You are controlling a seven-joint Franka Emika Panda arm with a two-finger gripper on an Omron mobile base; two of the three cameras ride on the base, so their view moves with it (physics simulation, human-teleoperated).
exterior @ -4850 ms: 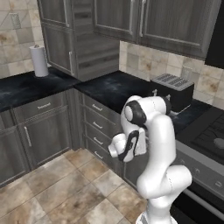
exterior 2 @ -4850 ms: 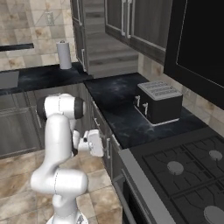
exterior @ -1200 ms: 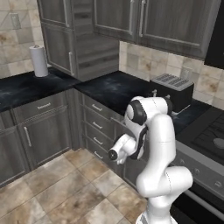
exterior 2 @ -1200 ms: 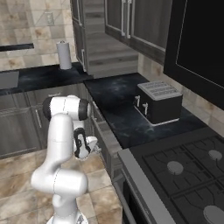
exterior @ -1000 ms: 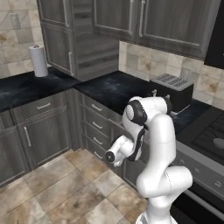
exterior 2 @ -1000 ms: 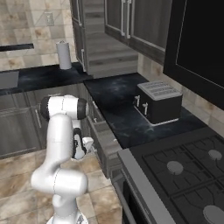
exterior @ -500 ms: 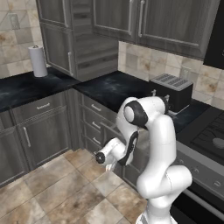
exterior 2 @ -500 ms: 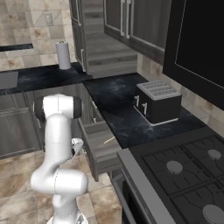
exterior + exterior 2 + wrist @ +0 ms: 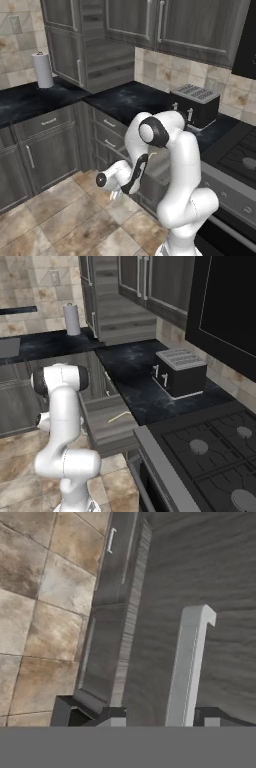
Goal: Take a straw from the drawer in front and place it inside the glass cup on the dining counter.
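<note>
The drawer (image 9: 107,423) stands pulled well out of the dark grey cabinet run below the black marbled tabletop (image 9: 137,381), its shallow tray open to the room in the right base view, and there on the tray floor lies a pale thin straw (image 9: 119,416), slanted, on its own near the middle. Big white arm (image 9: 175,165) folded down in front of the cabinets in the left base view, elbow high, forearm reaching low toward the tiled floor (image 9: 65,220). Up on the tabletop sits a black toaster (image 9: 179,372), just short of the stove (image 9: 215,456), and further back a paper towel roll (image 9: 72,319) stands upright beside the tall cabinet. Down low now: the gripper (image 9: 159,716) is right at the drawer front, and the hand view has the silver bar handle (image 9: 189,662) running up between the two dark fingers (image 9: 114,715), which sit either side of it, not closed about the bar so far as the view shows; actual contact I cannot make out at the picture's edge.
</note>
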